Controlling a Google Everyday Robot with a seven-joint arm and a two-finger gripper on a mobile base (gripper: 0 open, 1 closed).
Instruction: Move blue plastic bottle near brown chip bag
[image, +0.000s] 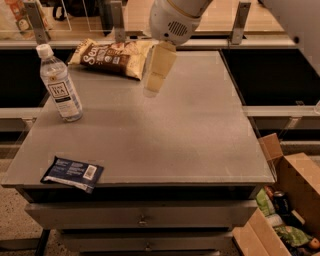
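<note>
The blue plastic bottle (60, 85), clear with a white cap and a white-and-dark label, stands upright at the left side of the grey table (170, 130). The brown chip bag (112, 57), dark brown and tan with white lettering, lies at the table's back, to the right of the bottle. My gripper (151, 90) hangs from the white arm over the table's middle back, just right of the chip bag's front corner and well to the right of the bottle. It holds nothing that I can see.
A flat dark blue packet (72, 173) lies at the table's front left corner. An open cardboard box (295, 200) with cans and packets stands on the floor at the right. Drawers sit under the tabletop. A rail with posts runs behind the table.
</note>
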